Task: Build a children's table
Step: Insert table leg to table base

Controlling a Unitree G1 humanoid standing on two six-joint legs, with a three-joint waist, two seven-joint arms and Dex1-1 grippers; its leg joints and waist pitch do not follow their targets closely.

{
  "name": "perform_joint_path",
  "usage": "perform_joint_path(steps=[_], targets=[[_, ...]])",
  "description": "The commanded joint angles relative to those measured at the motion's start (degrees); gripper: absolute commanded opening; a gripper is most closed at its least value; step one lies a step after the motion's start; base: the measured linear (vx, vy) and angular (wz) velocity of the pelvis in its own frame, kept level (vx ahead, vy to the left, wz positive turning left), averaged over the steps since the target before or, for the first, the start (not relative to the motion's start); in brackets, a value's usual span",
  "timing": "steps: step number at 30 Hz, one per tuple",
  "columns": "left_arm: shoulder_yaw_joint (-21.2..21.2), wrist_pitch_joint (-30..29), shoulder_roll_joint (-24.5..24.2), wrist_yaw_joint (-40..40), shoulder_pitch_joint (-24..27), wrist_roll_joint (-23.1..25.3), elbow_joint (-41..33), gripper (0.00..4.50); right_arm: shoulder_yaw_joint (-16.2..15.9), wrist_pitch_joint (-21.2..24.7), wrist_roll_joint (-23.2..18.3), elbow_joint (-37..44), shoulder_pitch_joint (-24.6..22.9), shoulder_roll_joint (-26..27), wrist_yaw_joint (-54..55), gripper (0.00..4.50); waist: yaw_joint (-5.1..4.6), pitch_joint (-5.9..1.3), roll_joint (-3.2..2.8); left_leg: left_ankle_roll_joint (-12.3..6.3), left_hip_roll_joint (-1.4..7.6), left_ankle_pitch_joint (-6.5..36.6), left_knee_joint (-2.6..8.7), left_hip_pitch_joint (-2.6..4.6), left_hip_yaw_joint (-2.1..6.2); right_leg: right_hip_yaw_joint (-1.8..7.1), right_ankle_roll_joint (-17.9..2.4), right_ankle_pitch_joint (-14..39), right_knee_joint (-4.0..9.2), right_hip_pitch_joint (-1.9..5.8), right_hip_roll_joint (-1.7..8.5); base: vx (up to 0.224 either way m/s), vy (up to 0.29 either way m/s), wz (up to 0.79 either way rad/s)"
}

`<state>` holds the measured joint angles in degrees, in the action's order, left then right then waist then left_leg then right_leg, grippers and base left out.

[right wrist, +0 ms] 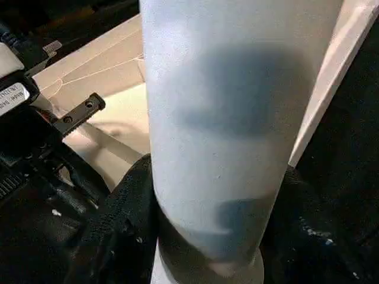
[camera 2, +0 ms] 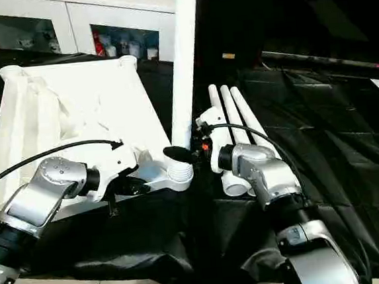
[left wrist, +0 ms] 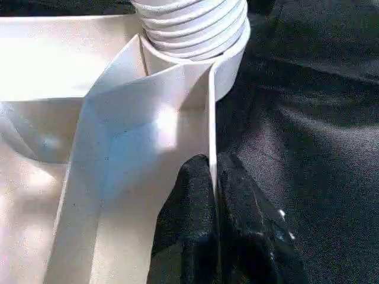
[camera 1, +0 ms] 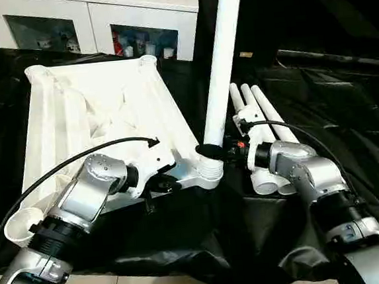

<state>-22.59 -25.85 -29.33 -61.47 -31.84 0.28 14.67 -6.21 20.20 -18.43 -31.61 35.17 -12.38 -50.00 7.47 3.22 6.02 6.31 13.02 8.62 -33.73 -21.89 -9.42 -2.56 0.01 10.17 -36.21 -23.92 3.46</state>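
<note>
1. Silver forearms enter from the near edge on both sides, reaching forward over a black sheet (camera 1: 347, 121) that covers the work surface.
2. Tabletop (camera 1: 100, 103): white plastic, lying upside down on the black sheet with its ribbed underside facing up. It occupies the left half of the scene; round sockets are visible at the far corners and at the near corners.
3. Left gripper (left wrist: 213, 195): its two black fingers (left wrist: 186, 201) are pressed together on the thin upright rim of the tabletop, one on each side of the rim wall, close beside the near right corner socket (camera 1: 208, 170).
4. Upright leg (camera 1: 222, 59): a long white tube standing in that near right corner socket, tilted slightly, its top passing beyond the upper edge of the head views. A ribbed collar sits where it meets the socket.
5. Right gripper (right wrist: 207, 236): its fingers (right wrist: 127, 219) stand part-way apart, one on each side of the lower part of the upright leg, just above the socket, closed against the tube.
6. Spare legs (camera 1: 267, 118): three white tubes lying side by side on the black sheet, just right of the upright leg, flared open ends towards the robot, partly covered by the right wrist.
7. Background: a white cabinet (camera 1: 99, 20) with glass doors stands behind the tabletop.
</note>
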Motion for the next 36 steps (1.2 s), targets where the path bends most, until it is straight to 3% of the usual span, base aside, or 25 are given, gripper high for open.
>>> perform_joint_path(steps=[1,2,12,17,20,22,25,30,36], targets=[[1.34,1.52,0.3,0.24,-0.27,-0.55,-0.83,0.0,1.72,-1.43,-0.03,-1.78,-1.42,-0.22,0.56,1.89,-0.31,-3.88,-0.5,2.3,0.02,13.73,3.86,1.11,-0.67,1.78,-8.24,16.58,4.48,2.64,3.69,0.0,0.0,0.0],[1.4,1.45,0.29,0.24,-0.26,-0.62,-0.89,0.0,1.9,-1.86,-0.12,-1.87,-1.81,-0.1,0.58,1.89,-0.35,-3.82,-0.26,2.24,0.01,13.87,3.87,1.1,-0.69,1.75,-8.22,16.73,4.52,2.6,3.67,0.0,0.0,0.0],[1.79,2.0,0.49,1.11,-0.92,-0.39,0.15,0.0,5.85,-5.96,-2.14,-5.4,-6.19,2.78,2.76,1.89,-0.65,-3.77,-0.53,2.12,0.05,16.31,4.03,1.26,-0.52,1.72,-8.03,19.82,4.9,2.36,3.78,0.0,0.0,0.0],[1.96,2.43,0.8,1.76,-1.78,-0.25,1.22,0.0,7.42,-10.8,-2.08,-7.61,-8.61,4.78,4.58,1.89,-0.73,-3.66,-0.53,2.3,0.09,18.0,4.17,1.31,-0.39,1.65,-7.88,21.57,5.11,2.23,3.85,0.0,0.0,0.0],[2.04,2.89,1.04,2.31,-2.24,0.02,2.02,0.0,8.26,-13.22,-2.31,-8.47,-9.96,5.96,5.48,1.89,-0.98,-3.27,-0.63,2.42,0.02,21.4,4.31,1.58,-0.21,1.58,-6.88,26.93,5.8,1.9,3.99,0.0,0.0,0.0],[2.07,3.01,1.24,2.56,-2.43,0.09,2.28,0.0,8.0,-14.34,-1.95,-8.44,-10.82,6.44,5.49,1.89,-1.31,-3.04,-0.57,2.54,-0.06,25.03,4.29,2.03,0.17,1.23,-5.25,33.74,6.59,1.63,4.2,0.0,0.0,0.0],[2.08,3.21,1.4,2.72,-2.61,0.16,2.53,0.0,7.61,-15.62,-1.26,-8.36,-11.64,7.1,5.54,1.89,-1.44,-3.13,-0.66,2.46,-0.11,25.99,4.29,2.09,0.47,1.07,-4.35,36.06,7.0,1.57,4.34,0.0,0.0,0.0],[1.9,3.94,1.3,2.54,-2.65,0.55,2.94,0.0,4.18,-16.9,2.16,-6.98,-11.6,6.17,4.68,1.89,-1.53,-3.2,-0.68,2.38,-0.1,25.95,4.55,1.91,0.53,0.84,-5.12,33.22,6.78,1.7,4.18,0.0,0.0,0.0],[1.16,5.34,0.52,1.93,-2.69,1.35,3.42,0.0,-0.04,-14.71,5.27,-5.4,-9.66,3.64,1.61,1.89,-1.56,-3.08,-0.55,2.19,-0.12,26.24,4.57,1.94,0.55,0.28,-4.16,34.99,7.14,1.77,4.5,0.0,0.0,0.0]])
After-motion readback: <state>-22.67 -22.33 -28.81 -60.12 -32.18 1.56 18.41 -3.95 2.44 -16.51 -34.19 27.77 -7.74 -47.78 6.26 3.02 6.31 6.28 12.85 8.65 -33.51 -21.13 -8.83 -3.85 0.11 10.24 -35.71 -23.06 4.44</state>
